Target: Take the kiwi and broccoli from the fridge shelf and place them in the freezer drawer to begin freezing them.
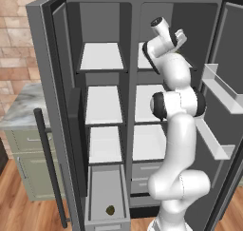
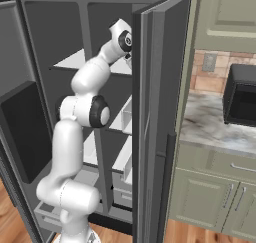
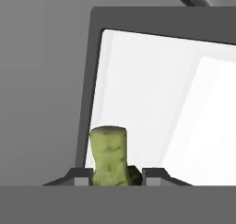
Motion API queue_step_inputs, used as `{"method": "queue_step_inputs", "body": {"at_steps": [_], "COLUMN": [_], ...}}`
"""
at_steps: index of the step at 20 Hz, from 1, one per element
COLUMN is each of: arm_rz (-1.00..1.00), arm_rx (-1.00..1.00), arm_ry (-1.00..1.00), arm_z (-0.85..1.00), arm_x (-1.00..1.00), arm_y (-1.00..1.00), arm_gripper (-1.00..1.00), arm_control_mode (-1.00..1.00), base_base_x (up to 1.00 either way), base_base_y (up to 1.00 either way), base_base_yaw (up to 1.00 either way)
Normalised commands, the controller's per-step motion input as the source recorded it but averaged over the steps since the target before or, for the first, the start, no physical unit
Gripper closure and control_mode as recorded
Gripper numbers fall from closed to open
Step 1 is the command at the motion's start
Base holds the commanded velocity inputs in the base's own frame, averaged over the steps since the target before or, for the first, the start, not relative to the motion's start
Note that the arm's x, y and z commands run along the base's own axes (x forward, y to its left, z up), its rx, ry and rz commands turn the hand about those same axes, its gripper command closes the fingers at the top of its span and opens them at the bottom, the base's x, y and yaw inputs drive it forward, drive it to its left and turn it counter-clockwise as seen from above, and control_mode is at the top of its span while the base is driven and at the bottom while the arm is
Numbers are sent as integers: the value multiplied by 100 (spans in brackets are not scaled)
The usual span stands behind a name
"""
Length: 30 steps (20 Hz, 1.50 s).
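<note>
My jaws stand narrow, closed on the broccoli [image 3: 109, 155]; each fingertip [image 3: 79, 177] presses one side of its pale stem. The stem's long axis runs straight out from my gripper [image 3: 115, 178], cut end pointing away toward the white fridge shelf [image 3: 152, 94]. I am high in the right compartment. The kiwi [image 1: 110, 209] lies in the open freezer drawer [image 1: 108, 192], lower left.

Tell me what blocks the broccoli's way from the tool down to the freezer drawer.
Nothing visible. The tool grips the broccoli at the fridge shelf; the freezer drawer stands open at lower left, holding the kiwi.
</note>
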Motion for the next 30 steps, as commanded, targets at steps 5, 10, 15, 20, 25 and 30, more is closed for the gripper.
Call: {"method": "queue_step_inputs", "body": {"at_steps": [5,10,15,20,25,30], "arm_rz": [0,0,0,0,0,0], "arm_rx": [0,0,0,4,7,5], "arm_ry": [-37,-30,-16,1,14,19], "arm_z": [0,-12,-23,11,29,25], "arm_x": [-41,-42,-40,-74,-72,-46], "arm_y": [0,6,12,13,21,47], "arm_gripper": [100,100,100,100,100,100], "arm_control_mode": [-100,-100,-100,-100,-100,-100], "base_base_x": [0,0,0,0,0,0], "base_base_y": [0,0,0,0,0,0], "base_base_yaw": [0,0,0,0,0,0]}}
